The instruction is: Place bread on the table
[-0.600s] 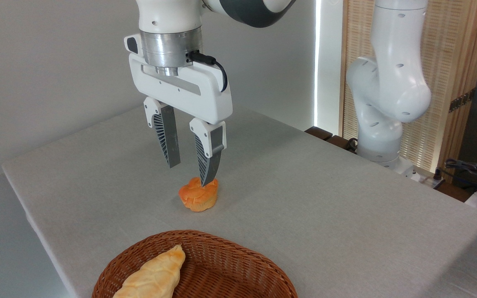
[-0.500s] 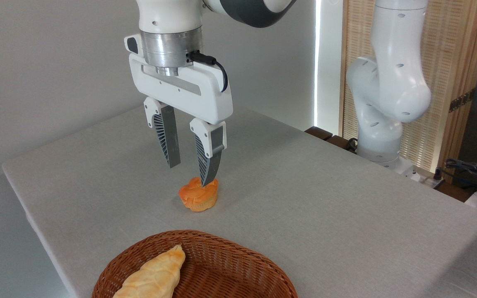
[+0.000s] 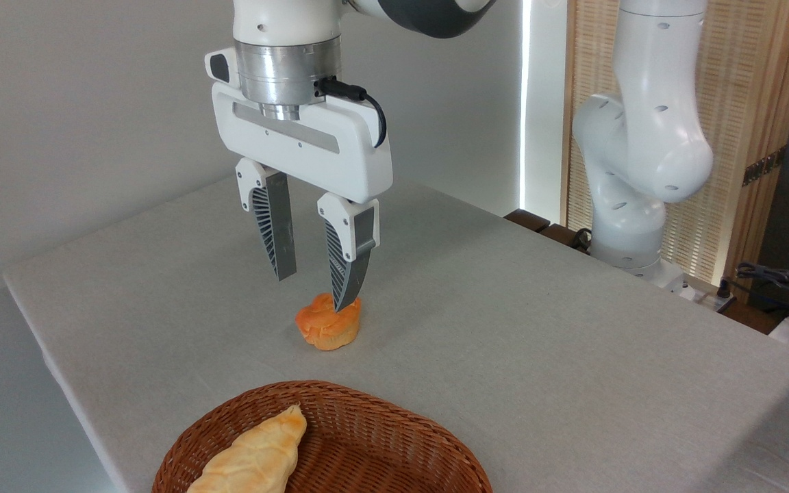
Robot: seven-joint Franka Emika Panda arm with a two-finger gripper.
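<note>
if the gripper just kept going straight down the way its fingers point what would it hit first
Most likely the small round orange bun. The open white two-finger gripper points down at the light grey cloth-topped table, and its right fingertip overlaps the bun's top in the picture; depth is unclear, so it may pass just behind.

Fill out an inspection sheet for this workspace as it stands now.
Surface: table, light grey cloth-like top, no spills seen.
Job's things: bread lies in the wicker basket, not yet on the table.
Clutter: small orange bun on the table.
Grippers: gripper above the bun, jaws open, holding nothing.
Cables: black cable at the wrist; more cables at the right edge.
Surroundings: second white arm, slatted wooden screen, grey wall.
</note>
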